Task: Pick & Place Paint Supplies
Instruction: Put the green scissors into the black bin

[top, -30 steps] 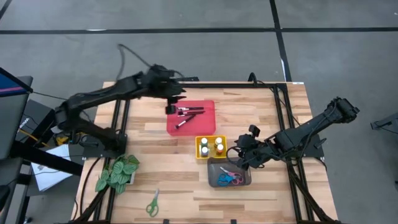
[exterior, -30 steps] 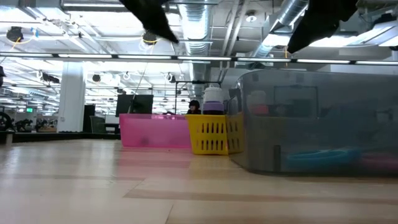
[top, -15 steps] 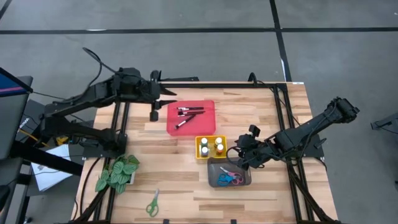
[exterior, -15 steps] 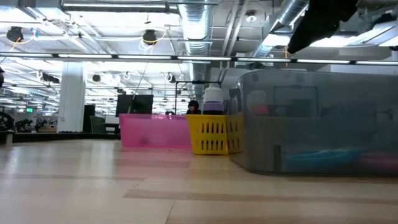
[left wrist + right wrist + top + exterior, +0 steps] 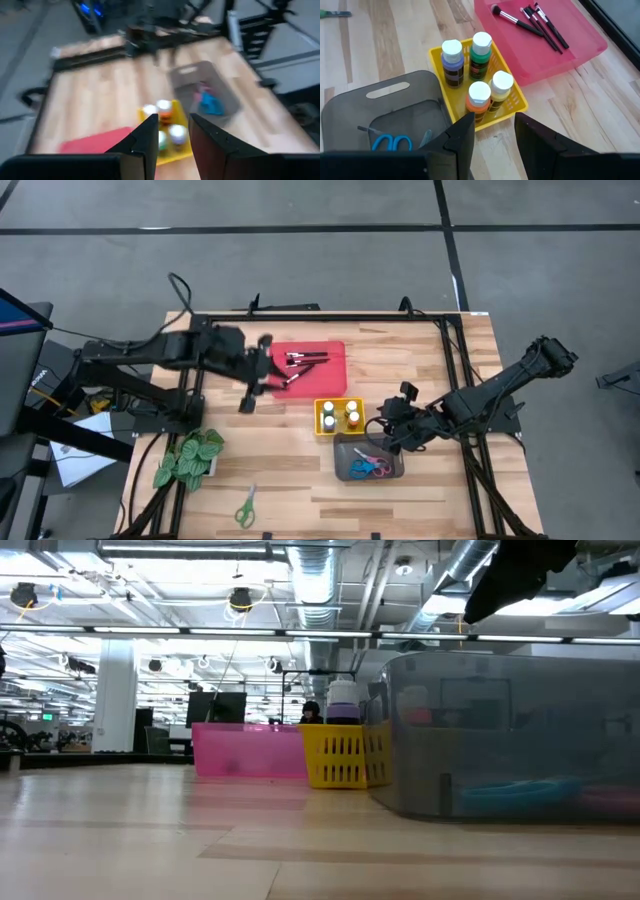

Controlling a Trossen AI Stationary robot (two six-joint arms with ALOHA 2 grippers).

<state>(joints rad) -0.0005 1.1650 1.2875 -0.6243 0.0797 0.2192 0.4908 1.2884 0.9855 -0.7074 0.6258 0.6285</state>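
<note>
Several dark-handled paintbrushes (image 5: 300,364) lie in the red tray (image 5: 330,385). Several paint bottles (image 5: 475,65) stand upright in the yellow tray (image 5: 339,430). Blue and pink scissors (image 5: 368,468) lie in the grey tray (image 5: 392,448). Green-handled scissors (image 5: 245,506) lie flat on the table near its front edge. My left gripper (image 5: 272,368) hovers open at the red tray's left edge, nothing between its fingers (image 5: 150,132). My right gripper (image 5: 383,427) hangs open above the gap between the yellow and grey trays, holding nothing (image 5: 493,120).
A green leafy plant (image 5: 188,455) stands at the table's left front. The three trays sit close together in the middle, the grey one (image 5: 500,740) nearest the front. Bare wood lies between the plant, the green scissors and the trays.
My left gripper has drawn back from above the red tray's far left corner, swung toward the table's left and then toward the near edge, and now hovers by the tray's left edge. The arm has left the low view. The brushes stay in the tray.
</note>
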